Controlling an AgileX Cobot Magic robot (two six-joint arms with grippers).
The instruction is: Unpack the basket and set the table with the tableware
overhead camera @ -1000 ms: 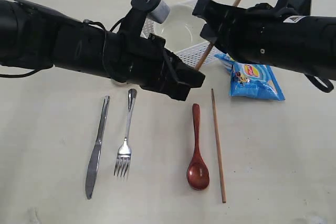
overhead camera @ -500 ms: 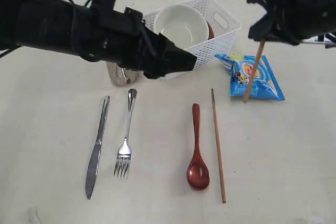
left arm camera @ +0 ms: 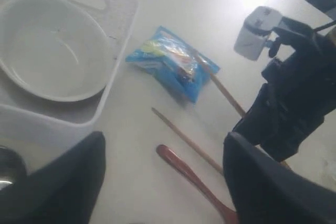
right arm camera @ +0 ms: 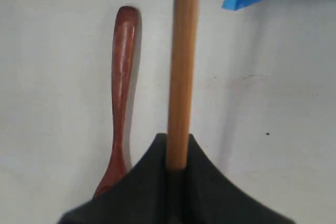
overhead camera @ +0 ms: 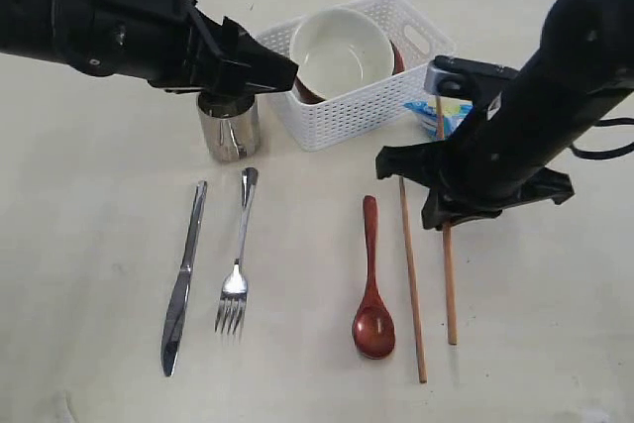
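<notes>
My right gripper (overhead camera: 446, 213) is shut on a thin wooden chopstick (overhead camera: 449, 284) (right arm camera: 182, 66), held low along the table (overhead camera: 555, 344), parallel to the other chopstick (overhead camera: 411, 274) (left arm camera: 184, 140). The reddish-brown spoon (overhead camera: 372, 284) (right arm camera: 122, 87), fork (overhead camera: 236, 264) and knife (overhead camera: 181, 284) lie in a row. The steel cup (overhead camera: 228, 126) stands upright left of the white basket (overhead camera: 367, 106). My left gripper (overhead camera: 282, 71) (left arm camera: 163, 192) hangs open and empty just above the cup. The cream bowl (overhead camera: 342, 47) (left arm camera: 47, 51) sits in the basket on a brown plate (overhead camera: 307, 96).
A blue chip bag (overhead camera: 443, 114) (left arm camera: 173, 66) lies right of the basket, half hidden by the right arm (overhead camera: 555, 96). The left arm (overhead camera: 99, 17) spans the back left of the table.
The left gripper opened, let go of the chopstick and drew back up and left. The right arm swung the chopstick down beside the first one.
</notes>
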